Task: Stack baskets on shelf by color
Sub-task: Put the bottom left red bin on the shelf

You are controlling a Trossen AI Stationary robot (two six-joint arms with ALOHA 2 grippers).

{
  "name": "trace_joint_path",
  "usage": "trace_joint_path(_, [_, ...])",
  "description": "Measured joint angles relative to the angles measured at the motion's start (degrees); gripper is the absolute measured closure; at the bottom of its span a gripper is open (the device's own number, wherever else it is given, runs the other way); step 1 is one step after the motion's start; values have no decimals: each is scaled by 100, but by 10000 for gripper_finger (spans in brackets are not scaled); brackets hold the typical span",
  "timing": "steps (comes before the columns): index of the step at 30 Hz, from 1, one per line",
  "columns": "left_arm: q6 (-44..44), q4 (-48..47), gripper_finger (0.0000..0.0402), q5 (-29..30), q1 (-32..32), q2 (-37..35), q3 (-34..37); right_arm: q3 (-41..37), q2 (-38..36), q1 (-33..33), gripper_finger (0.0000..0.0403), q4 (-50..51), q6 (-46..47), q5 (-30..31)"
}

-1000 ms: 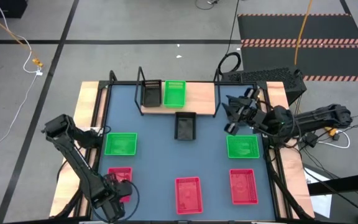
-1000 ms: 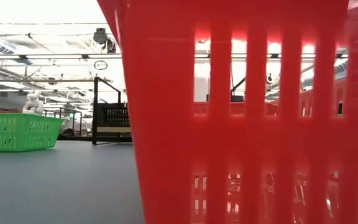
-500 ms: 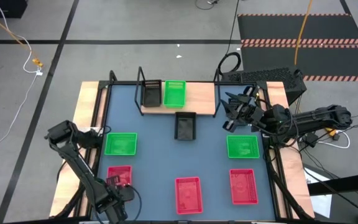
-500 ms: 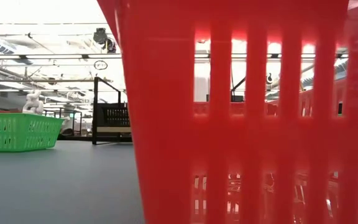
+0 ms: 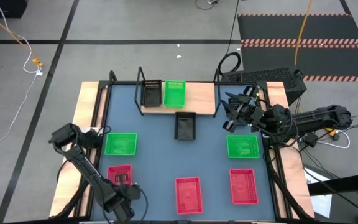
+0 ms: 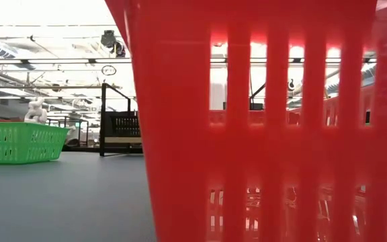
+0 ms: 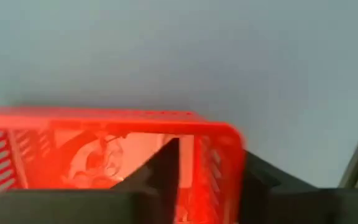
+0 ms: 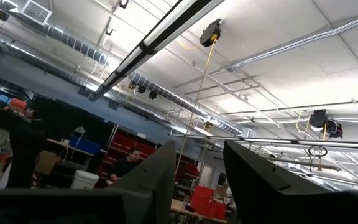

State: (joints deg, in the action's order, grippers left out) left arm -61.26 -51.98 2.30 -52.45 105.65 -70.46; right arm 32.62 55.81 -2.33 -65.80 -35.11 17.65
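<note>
Here: left gripper (image 5: 120, 182) at the near-left red basket (image 5: 120, 172), fingers (image 7: 166, 171) astride its end wall, not visibly clamped.
Further red baskets (image 5: 188, 193) near centre and right; green baskets (image 5: 120, 144) mid-table; black basket (image 5: 185, 126) before the shelf (image 5: 201, 96); right gripper (image 5: 232, 112) raised beside the shelf, fingers parted.

Overhead camera looks straight down; the table-level one sits pressed against a red basket (image 6: 261, 134).
</note>
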Motion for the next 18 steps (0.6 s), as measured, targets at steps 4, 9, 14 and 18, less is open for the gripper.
trace_joint_path(4, [487, 472, 383, -71, 122, -36, -4, 0, 0, 0, 273, 1, 0, 0])
trace_joint_path(9, [543, 533, 379, -271, 313, -62, -14, 0, 0, 0, 273, 2, -2, 0])
trace_joint_path(14, [627, 459, 396, -461, 608, -441, -44, 0, -2, -2, 273, 2, 26, -2])
trace_joint_path(18, [326, 476, 389, -308, 928, -817, -46, 0, -19, -2, 273, -17, 146, -4])
